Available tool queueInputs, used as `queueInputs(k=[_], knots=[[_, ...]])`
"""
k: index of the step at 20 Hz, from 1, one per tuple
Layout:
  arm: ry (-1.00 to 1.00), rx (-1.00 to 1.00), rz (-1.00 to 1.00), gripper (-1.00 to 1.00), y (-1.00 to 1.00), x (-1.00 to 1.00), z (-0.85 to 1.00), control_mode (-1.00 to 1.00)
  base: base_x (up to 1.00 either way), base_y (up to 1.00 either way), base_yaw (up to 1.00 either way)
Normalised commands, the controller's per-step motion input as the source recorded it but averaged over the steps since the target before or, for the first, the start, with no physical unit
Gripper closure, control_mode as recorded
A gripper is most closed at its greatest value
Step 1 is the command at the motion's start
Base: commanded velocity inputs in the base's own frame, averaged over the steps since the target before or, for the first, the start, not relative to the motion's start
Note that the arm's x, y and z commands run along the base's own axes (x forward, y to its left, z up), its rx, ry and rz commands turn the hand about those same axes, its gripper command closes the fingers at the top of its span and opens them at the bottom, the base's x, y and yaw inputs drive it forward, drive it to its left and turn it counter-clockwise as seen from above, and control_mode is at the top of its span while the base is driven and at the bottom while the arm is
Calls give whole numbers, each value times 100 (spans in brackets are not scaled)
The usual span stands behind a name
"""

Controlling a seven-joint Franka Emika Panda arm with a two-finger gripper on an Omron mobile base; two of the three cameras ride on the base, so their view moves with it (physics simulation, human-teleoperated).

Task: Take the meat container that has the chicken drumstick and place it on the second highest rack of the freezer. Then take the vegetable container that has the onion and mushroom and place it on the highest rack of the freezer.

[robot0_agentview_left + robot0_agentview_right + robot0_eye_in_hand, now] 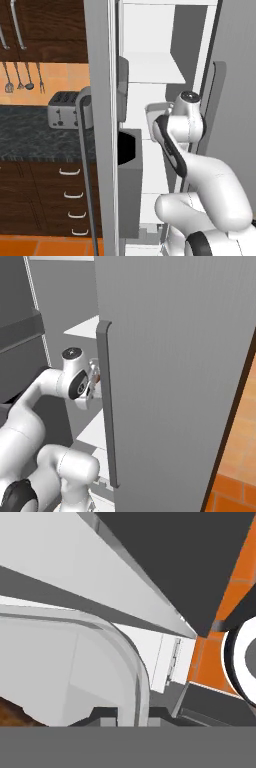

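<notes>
My gripper [134,716] is shut on the curved rim of the pale meat container [75,662]; a fingertip sits on each side of that rim. A glossy reddish-brown bit of the chicken drumstick [14,714] shows at the container's lower left. In the left base view the container [153,112] hangs at the end of my hand inside the freezer [150,165], below one white rack [150,68] and above a lower shelf. In the right base view the drumstick [96,377] peeks out beside my gripper [92,382], between two white shelves [85,329].
The grey freezer door [175,356] with its long bar handle [106,406] stands close on my right. The other door [102,125] with dark bins [127,150] is on my left. A toaster [62,110] sits on the dark counter beyond.
</notes>
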Motion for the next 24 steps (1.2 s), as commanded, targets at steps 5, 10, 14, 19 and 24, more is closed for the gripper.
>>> queueInputs(k=[5,10,14,19,24], knots=[[-8,0,0,100,-1,44,-14,-100,0,0,0],[-5,0,-1,100,0,38,-9,-100,0,0,0],[-1,0,-2,100,0,28,-14,-100,0,0,0],[0,0,-2,100,0,17,-21,-100,0,0,0],[0,0,-2,100,0,48,-3,-100,0,0,0]])
